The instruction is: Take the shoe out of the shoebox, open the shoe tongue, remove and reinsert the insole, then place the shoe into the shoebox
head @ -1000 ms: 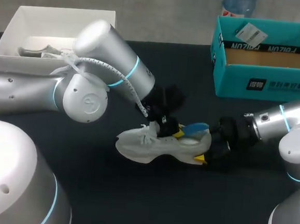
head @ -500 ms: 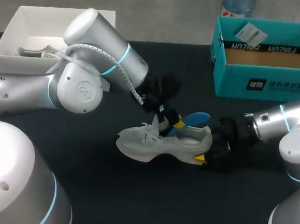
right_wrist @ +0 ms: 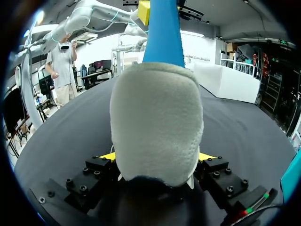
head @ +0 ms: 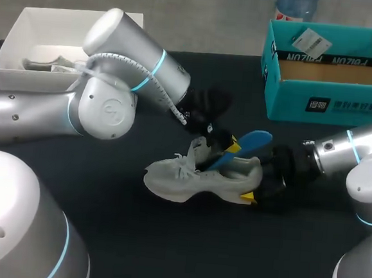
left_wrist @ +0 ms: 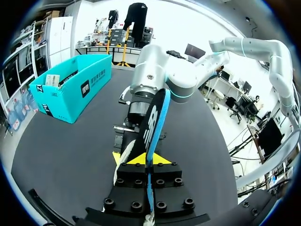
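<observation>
Where the left gripper [left_wrist: 146,159] meets the blue insole [left_wrist: 155,117], its yellow tips are closed on the foam from both sides, the sheet standing edge-on between them. In the head view the insole [head: 247,142] slants up out of the collar of the white sneaker [head: 196,177], rear end raised and lower end hidden inside the shoe. Opposite, the right gripper [right_wrist: 157,155] is clamped on the sneaker's heel, one yellow tip on each flank. The sneaker lies on its sole near the middle of the table [head: 164,253], toe toward the left edge. The teal shoebox [head: 305,103] stands open at the far right corner, and an open white box [head: 13,42] sits at the far left corner, both well apart from the shoe.

The step in hand is judged to be insole removal, partly done. To do it well:
- Draw along the insole's own slant, up and back toward the heel, so that the buried end slides free rather than buckling.
- Hold the heel clamp firm, lest the sneaker lift or tip.
- Avoid twisting the wrist, since thin foam may slip from the tips.
</observation>
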You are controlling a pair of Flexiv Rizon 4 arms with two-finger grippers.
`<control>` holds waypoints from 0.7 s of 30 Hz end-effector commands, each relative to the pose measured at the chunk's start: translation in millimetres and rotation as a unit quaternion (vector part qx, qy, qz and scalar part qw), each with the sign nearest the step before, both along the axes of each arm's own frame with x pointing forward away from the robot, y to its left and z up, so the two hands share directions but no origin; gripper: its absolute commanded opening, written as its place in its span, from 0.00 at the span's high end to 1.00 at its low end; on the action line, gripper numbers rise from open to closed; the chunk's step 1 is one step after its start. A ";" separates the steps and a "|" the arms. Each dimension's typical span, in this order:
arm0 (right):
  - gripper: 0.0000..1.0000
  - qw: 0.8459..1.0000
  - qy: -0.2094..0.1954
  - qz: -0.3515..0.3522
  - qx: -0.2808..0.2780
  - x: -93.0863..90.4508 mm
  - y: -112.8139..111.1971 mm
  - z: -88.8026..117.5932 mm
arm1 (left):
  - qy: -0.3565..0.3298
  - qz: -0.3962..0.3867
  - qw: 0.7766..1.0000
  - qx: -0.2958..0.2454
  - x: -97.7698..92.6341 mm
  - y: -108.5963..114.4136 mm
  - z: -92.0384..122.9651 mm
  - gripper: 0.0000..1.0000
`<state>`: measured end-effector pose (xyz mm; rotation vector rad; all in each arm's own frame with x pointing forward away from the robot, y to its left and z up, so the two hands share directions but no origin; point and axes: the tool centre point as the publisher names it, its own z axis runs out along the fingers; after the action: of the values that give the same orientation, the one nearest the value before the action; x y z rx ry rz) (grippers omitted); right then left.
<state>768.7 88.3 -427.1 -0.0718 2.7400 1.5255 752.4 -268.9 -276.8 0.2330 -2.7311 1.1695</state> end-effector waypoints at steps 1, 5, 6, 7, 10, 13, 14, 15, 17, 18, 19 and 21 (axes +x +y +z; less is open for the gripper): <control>1.00 1.000 -0.001 -0.001 -0.001 -0.5 0.7 -0.7 | -0.002 -0.004 1.000 -0.009 -1.9 -1.6 6.7 1.00; 1.00 1.000 -0.001 -0.001 -0.001 -0.5 0.7 -0.7 | -0.006 -0.003 1.000 -0.023 -3.6 -0.8 16.3 1.00; 1.00 1.000 -0.001 -0.001 -0.001 -0.5 0.7 -0.7 | -0.006 -0.005 1.000 -0.026 -4.0 -0.2 19.1 1.00; 1.00 1.000 -0.001 -0.001 -0.001 -0.5 0.7 -0.7 | -0.006 -0.006 1.000 -0.030 -4.3 0.1 22.6 1.00; 1.00 1.000 -0.001 -0.001 -0.001 -0.5 0.7 -0.7 | -0.010 -0.007 0.999 -0.045 -6.1 0.1 37.8 1.00; 1.00 1.000 -0.001 -0.001 -0.001 -0.5 0.7 -0.7 | -0.008 -0.011 0.998 -0.063 -7.6 -0.9 50.0 1.00; 1.00 1.000 -0.001 -0.001 -0.001 -0.5 0.7 -0.7 | -0.006 -0.010 0.998 -0.069 -7.9 -1.4 54.2 1.00; 1.00 1.000 -0.001 -0.001 -0.001 -0.5 0.7 -0.7 | -0.003 -0.013 0.997 -0.076 -8.3 -2.1 59.5 1.00; 1.00 1.000 -0.001 -0.001 -0.001 -0.5 0.7 -0.7 | 0.005 -0.010 0.996 -0.089 -8.6 -3.4 69.3 1.00; 1.00 1.000 -0.001 -0.001 -0.001 -0.5 0.7 -0.7 | 0.010 -0.012 0.995 -0.094 -8.6 -4.3 73.1 1.00; 1.00 1.000 -0.001 -0.001 -0.001 -0.5 0.7 -0.7 | 0.014 -0.010 0.995 -0.095 -8.3 -5.2 76.5 1.00; 1.00 1.000 -0.001 -0.001 -0.001 -0.5 0.7 -0.7 | 0.024 -0.011 0.995 -0.101 -8.1 -8.1 82.3 1.00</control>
<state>768.7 88.5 -427.2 -0.0715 2.7397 1.5257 743.5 -278.9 -199.0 0.2078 -2.5552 1.4052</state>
